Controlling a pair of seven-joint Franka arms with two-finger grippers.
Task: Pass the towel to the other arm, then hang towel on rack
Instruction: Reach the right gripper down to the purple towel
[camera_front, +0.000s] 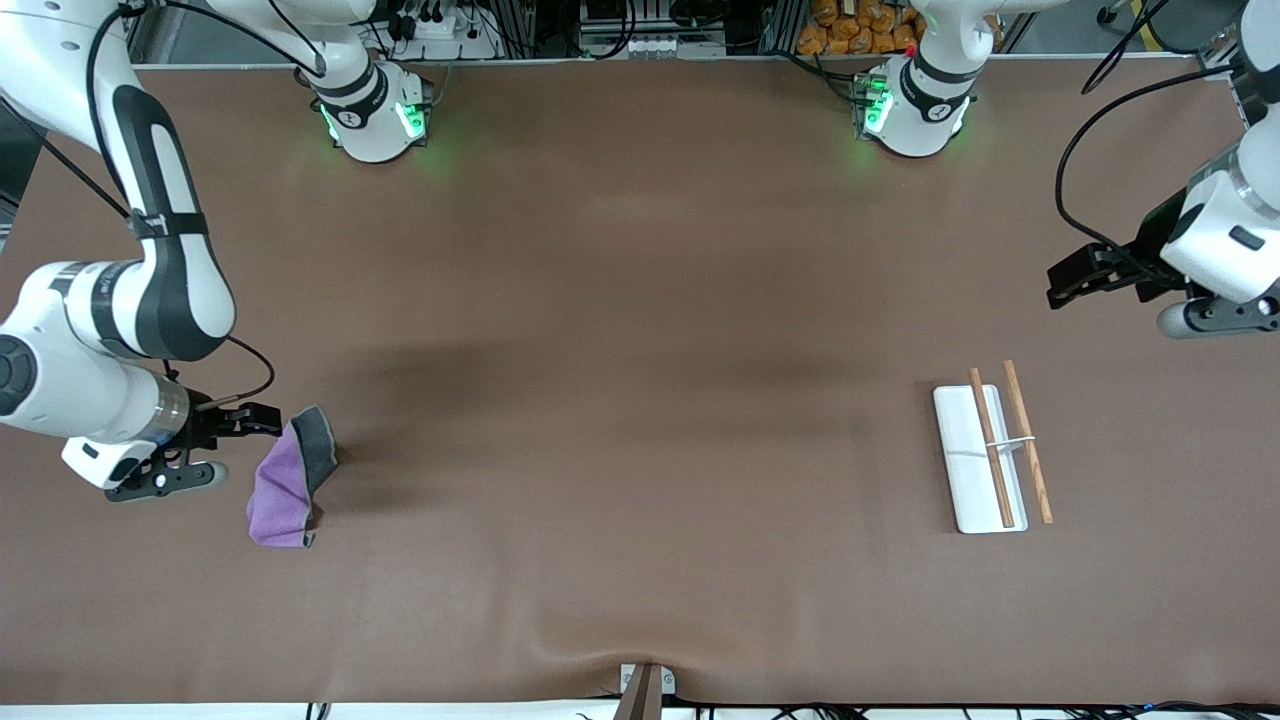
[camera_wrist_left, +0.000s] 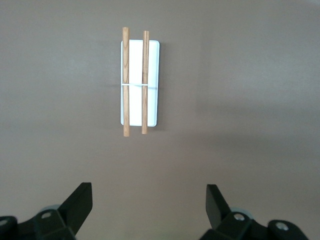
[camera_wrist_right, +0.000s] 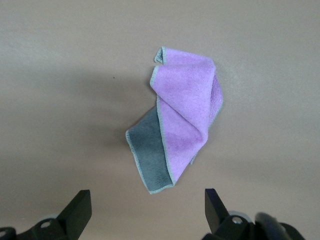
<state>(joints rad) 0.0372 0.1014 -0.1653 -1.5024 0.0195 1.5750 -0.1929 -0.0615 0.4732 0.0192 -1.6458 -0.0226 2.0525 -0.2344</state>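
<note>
Purple-grey towel (camera_front: 291, 478) lower left beside open, empty right gripper (camera_front: 262, 420), rack (camera_front: 993, 458) lower right, open left gripper (camera_front: 1062, 285) above it, bare table (camera_front: 640, 400) between.

Towel (camera_front: 288, 485) shown purple w/ grey underside, pale stitched edging. Rack (camera_front: 978, 460): white base, brown wooden rods, silver crosspiece. Table (camera_front: 620, 400) plain brown. Both arms white & black.
</note>
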